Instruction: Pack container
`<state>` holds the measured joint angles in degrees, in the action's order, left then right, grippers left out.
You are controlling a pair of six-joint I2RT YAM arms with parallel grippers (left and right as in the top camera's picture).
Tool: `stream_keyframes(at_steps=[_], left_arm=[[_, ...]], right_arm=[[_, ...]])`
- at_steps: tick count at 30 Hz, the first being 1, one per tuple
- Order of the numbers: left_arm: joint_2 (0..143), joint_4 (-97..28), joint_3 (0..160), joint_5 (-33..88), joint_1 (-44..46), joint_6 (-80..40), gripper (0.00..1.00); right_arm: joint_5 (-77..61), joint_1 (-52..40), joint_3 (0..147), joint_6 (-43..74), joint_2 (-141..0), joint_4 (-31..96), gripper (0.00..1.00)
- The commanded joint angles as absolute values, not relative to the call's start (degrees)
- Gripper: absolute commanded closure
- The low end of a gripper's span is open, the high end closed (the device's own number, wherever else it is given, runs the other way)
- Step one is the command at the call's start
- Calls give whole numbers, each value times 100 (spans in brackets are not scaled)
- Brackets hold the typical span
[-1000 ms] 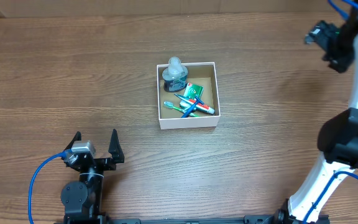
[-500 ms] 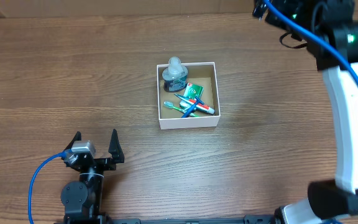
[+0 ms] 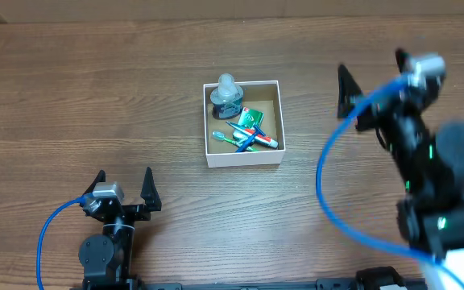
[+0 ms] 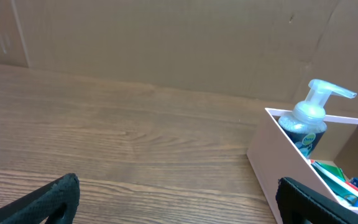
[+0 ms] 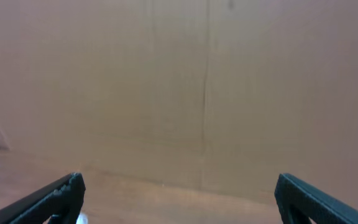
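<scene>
The container [image 3: 244, 156] is a square cardboard box with white walls and a brown inside, at the table's middle. In it are a pump bottle [image 3: 227, 93], a green packet [image 3: 252, 118] and toothbrushes with a tube [image 3: 248, 140]. My left gripper [image 3: 124, 177] is open and empty, near the front left, well short of the container. In the left wrist view the container's white wall [image 4: 278, 155] and the pump bottle [image 4: 309, 121] lie ahead on the right of the open jaws [image 4: 182, 205]. My right gripper [image 3: 370, 76] is open and empty, raised to the right of the container. Its wrist view [image 5: 179, 199] is blurred.
A brown cardboard wall [image 4: 166, 43] stands along the table's back edge and fills the right wrist view [image 5: 179, 81]. Blue cables loop from both arms [image 3: 329, 177]. Bare wood tabletop [image 3: 95, 97] lies around the container.
My right arm has swung from the far back right toward the front, and its gripper is now right of the container. The left arm and the container's contents have not moved.
</scene>
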<state>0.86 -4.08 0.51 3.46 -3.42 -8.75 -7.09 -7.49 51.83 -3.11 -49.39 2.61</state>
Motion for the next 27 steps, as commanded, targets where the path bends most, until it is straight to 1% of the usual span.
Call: stream_keyframes(at_steps=[1, 3, 5, 14, 16, 19, 25, 27], left_arm=[[25, -408, 27, 429, -384, -770, 0], [25, -408, 27, 429, -384, -770, 0], [25, -408, 27, 429, -384, -770, 0], [25, -408, 27, 429, -384, -770, 0], [25, -408, 27, 429, -384, -770, 0], [25, -408, 27, 429, -384, -770, 0], [25, -408, 27, 429, -384, -770, 0], [25, -408, 27, 429, -384, -770, 0]], right_arm=[[-762, -733, 3774, -502, -3983, -731, 0], [-760, -733, 3050, -502, -3529, -1253, 0], [-760, -733, 2370, -502, -2980, -1472, 0], [-869, -631, 770, -607, -899, -1422, 0], [-1066, -412, 679, -604, -607, -952, 0], [-1055, -316, 670, -611, -504, -550, 0], [-1013, -314, 40, -799, -12, -534, 0], [-1020, -314, 45, -799, -16, -434, 0]])
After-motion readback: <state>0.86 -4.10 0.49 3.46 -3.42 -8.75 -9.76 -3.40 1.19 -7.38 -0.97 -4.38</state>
